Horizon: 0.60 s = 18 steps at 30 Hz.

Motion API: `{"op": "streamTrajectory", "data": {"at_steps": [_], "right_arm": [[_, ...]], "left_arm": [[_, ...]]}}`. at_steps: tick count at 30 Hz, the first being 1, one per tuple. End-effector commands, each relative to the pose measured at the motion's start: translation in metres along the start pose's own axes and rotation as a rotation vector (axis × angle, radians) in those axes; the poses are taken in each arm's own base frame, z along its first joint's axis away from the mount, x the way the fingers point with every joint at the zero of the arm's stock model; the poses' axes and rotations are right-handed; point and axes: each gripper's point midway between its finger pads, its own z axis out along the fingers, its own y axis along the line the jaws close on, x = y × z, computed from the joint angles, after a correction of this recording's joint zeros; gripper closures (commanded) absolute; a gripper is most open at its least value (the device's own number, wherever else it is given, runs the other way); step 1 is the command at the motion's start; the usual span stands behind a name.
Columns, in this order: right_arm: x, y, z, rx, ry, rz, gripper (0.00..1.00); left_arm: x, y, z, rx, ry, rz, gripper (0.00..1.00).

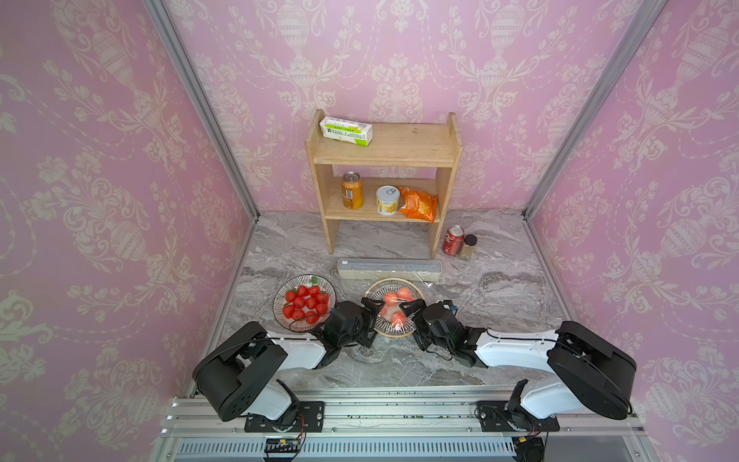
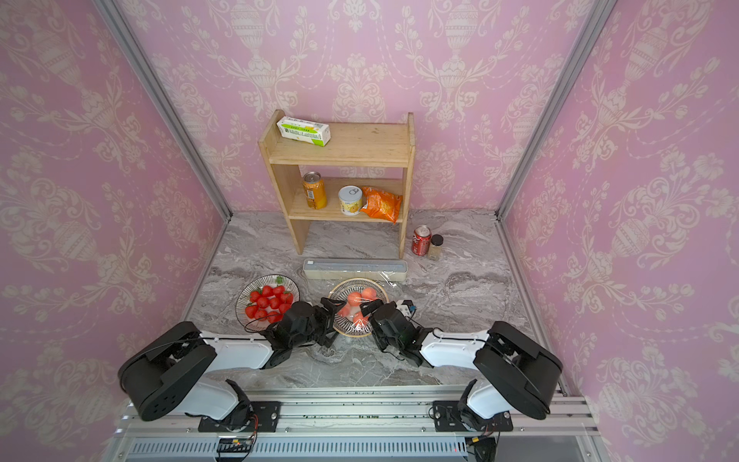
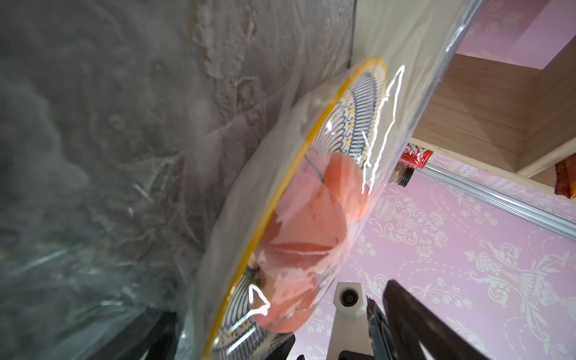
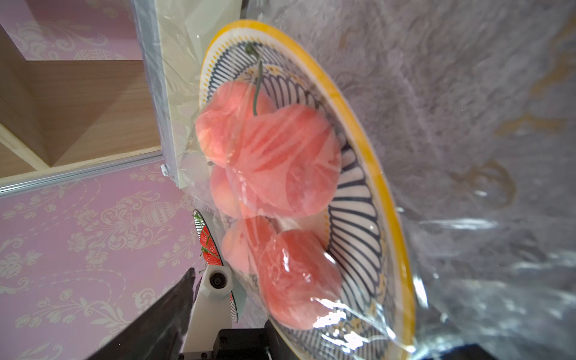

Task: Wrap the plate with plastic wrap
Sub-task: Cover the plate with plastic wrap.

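Left gripper (image 1: 374, 322) and right gripper (image 1: 414, 323) gape wide, empty, flanking the wrapped plate (image 1: 380, 288).

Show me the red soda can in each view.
In a top view: red soda can, beside the wooden shelf's right leg.
In a top view: same place.
Left wrist: just past the plastic wrap's edge, by the shelf.
Right wrist: not in it.
Shared landmark: the shelf.

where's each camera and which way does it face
Both top views: above the base, looking down at the table; left arm, right arm show.
Left wrist: on left arm, facing across the plate; own finger shows.
Right wrist: on right arm, facing back across it; own finger shows.
Shared: plate under plastic wrap.
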Motion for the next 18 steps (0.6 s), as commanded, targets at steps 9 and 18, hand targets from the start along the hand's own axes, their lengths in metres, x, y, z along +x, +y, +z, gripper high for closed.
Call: {"op": "streamTrajectory", "data": {"at_steps": [9,18], "right_arm": [[-0.018,0.003,0.008,0.032,0.009,-0.066,0.00],[-0.027,-0.001,0.007,0.093,0.019,-0.128,0.00]], "left_arm": [[-0.028,0.007,-0.018,-0.098,-0.087,0.087,0.01],[-0.033,0.010,-0.030,-0.147,-0.084,0.124,0.01]]}}
